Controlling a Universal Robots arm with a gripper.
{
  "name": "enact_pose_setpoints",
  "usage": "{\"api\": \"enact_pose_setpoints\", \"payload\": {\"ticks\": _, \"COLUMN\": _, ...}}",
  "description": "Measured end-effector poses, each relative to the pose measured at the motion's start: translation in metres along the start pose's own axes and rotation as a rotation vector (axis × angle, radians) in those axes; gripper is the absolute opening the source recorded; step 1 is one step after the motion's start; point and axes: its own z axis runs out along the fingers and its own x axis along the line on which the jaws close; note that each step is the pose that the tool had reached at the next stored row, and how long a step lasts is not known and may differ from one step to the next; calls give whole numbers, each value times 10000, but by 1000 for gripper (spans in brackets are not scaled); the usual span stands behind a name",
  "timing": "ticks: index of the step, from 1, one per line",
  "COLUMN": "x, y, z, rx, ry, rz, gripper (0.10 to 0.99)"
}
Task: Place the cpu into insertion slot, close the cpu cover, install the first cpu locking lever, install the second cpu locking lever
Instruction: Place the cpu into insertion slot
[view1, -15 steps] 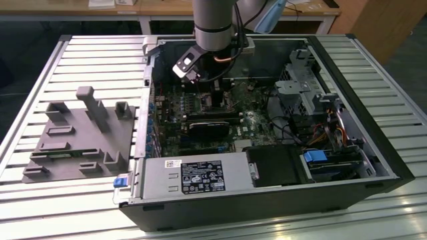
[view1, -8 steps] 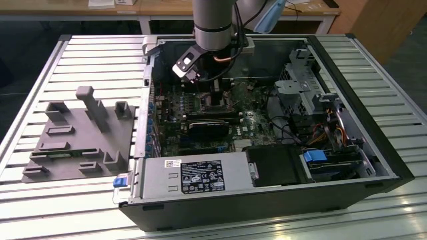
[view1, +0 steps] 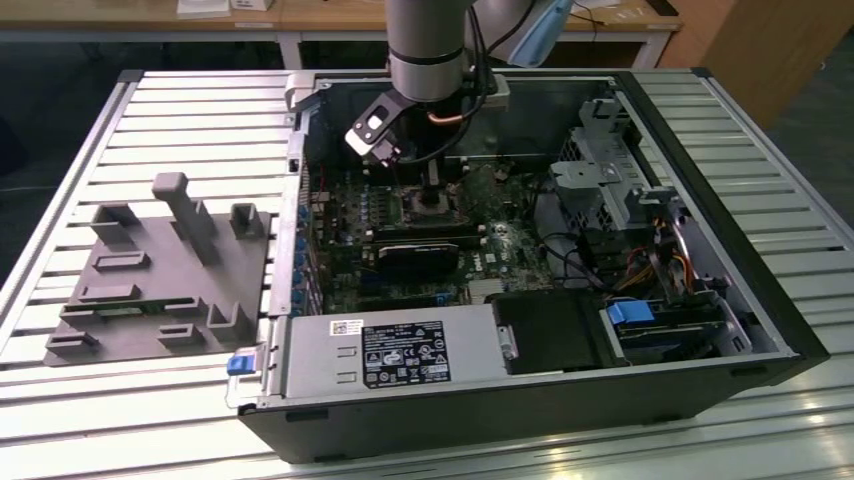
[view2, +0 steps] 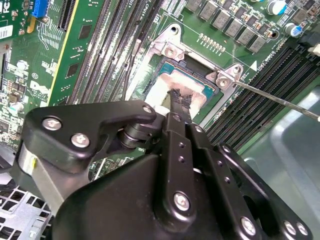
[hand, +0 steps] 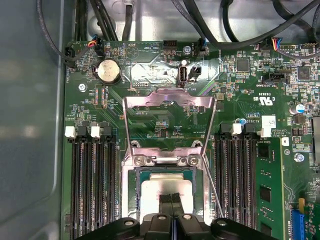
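In the exterior view, an open computer case (view1: 534, 420) lies on a slatted metal tabletop (view1: 120, 410). A grey moulded fixture (view1: 160, 280) sits beside it towards the exterior view's left. The arm (view1: 427, 40) comes straight down into the case over the green circuit board (view1: 501, 245). The grey power supply box (view1: 387, 360) lies along the near wall.

In the second wrist view, the gripper (view2: 180, 102) has its two fingers pressed together into one narrow tip. That tip rests on the silvery top of the cpu (view2: 167, 85). The cpu lies flat inside the insertion slot (view2: 167, 50), within its silver rim. Whether the tip is pinching anything or only touching the chip is hard to tell, because the gripper body covers the near edge. A thin locking lever (view2: 280, 100) runs out sideways from the slot's corner, unlatched.

In the first wrist view, the cpu (hand: 160, 186) again sits in the insertion slot (hand: 128, 200), with the closed fingertips on it. The cpu cover (hand: 170, 99) is swung up and back from its hinge, leaving the chip uncovered. The board shows through its window.
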Motion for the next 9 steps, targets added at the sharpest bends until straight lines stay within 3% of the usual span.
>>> {"api": "enact_pose_setpoints", "payload": {"ticks": 9, "x": 0, "y": 20, "z": 0, "rx": 1, "ry": -1, "rz": 0, "gripper": 102}}
